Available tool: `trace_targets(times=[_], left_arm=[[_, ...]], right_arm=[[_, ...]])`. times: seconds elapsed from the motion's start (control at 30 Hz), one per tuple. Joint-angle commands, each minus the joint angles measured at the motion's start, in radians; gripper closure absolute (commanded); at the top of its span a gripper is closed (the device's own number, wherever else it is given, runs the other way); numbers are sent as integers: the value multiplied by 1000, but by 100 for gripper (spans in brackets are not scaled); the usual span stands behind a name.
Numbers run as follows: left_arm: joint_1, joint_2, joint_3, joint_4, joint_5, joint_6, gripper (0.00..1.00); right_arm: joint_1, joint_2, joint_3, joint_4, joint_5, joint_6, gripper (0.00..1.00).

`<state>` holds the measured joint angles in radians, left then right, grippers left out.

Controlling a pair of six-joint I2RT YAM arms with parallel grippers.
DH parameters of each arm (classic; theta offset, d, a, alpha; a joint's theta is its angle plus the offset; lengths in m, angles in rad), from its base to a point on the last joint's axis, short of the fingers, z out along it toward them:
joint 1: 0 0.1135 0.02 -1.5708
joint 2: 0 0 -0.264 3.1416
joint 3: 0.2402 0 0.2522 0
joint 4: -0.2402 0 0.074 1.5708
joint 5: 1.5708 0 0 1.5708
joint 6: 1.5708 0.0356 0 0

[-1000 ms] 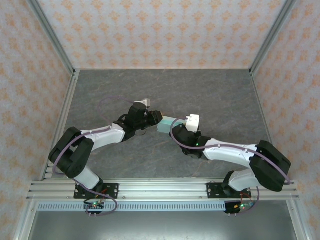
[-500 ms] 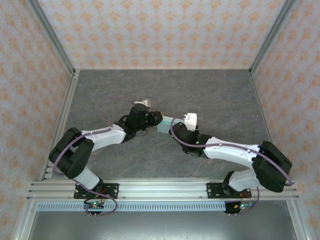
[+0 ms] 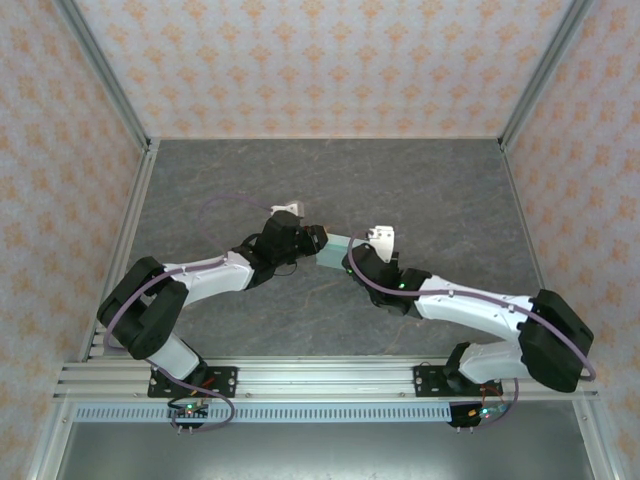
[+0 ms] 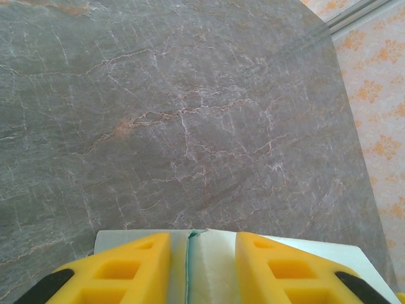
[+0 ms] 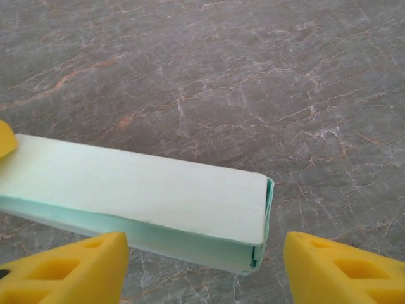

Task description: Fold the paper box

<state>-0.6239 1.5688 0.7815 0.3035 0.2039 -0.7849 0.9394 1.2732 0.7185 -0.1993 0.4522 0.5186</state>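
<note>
Across the grey marbled bench [image 3: 430, 190], both arms reach to the middle, where the paper box [image 3: 333, 250] lies held slightly off the surface, running from 10 o'clock to 4 o'clock. It already reads as a long, flat, closed sleeve, so we judge the main folding done. The 4 o'clock end looks tucked, though its flap edge stands a little proud and may want pressing. We cannot tell whether the 10 o'clock end is closed. The left tool [image 4: 202, 239] pinches that end narrowly between its yellow fingers. The right tool [image 5: 204, 240] stands wide, its fingers either side of the other end, clear of the card.
</note>
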Motion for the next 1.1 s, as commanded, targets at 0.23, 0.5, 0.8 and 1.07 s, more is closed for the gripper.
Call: trace_targets(times=[0.23,0.5,0.8,1.07], left_arm=[[-22,11,-26,-151,-40,33,68],[-22,5,-26,-155,-47,36,69],[-22,-6,-28,-159,-54,38,69],[-23,-4,-29,-156,-55,38,69]], right_arm=[[-41,-84,24,-50,-121,-9,25],[-147,-169,21,-34,-244,10,24],[-356,-173,-50,40,-509,79,29],[-419,-147,-132,118,-609,120,39]])
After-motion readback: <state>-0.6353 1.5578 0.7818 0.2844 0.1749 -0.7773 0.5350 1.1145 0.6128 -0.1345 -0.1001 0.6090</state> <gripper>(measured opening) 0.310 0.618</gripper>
